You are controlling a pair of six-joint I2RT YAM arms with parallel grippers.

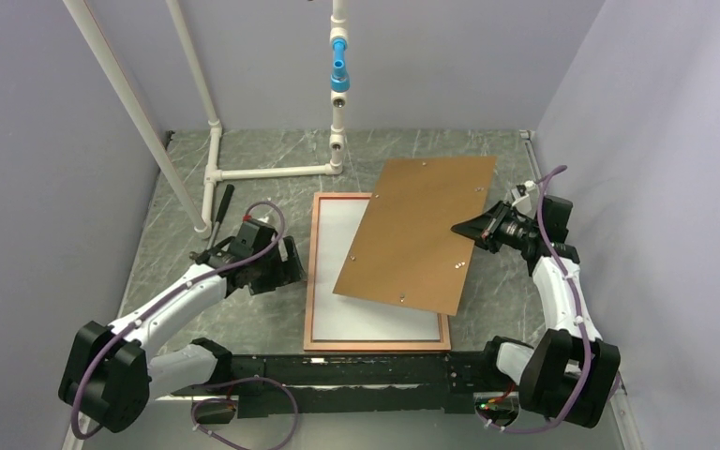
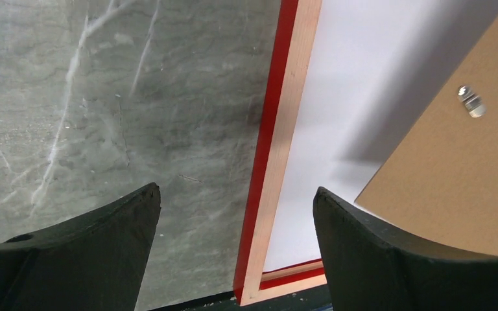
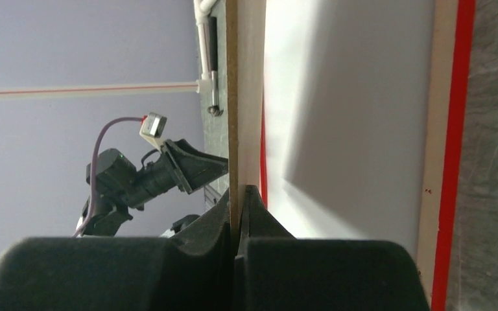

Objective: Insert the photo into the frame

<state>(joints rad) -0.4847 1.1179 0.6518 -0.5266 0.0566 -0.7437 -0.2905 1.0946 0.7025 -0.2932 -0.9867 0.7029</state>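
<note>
Table [image 1: 262,323]: grey, marbled
On it: I see the frame [image 1: 311,281], pale face up; 1 white pipe stand [image 1: 272,172]; 1 black tool [image 1: 223,204]

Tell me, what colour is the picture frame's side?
The frame has a bright red outer side and pale wood top; the left wrist view shows it best.

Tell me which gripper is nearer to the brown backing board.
Right. The right gripper is shut on the board at its right edge, holding it tilted over the frame. The left gripper hangs open beside the frame's left rail, apart from the board.
</note>
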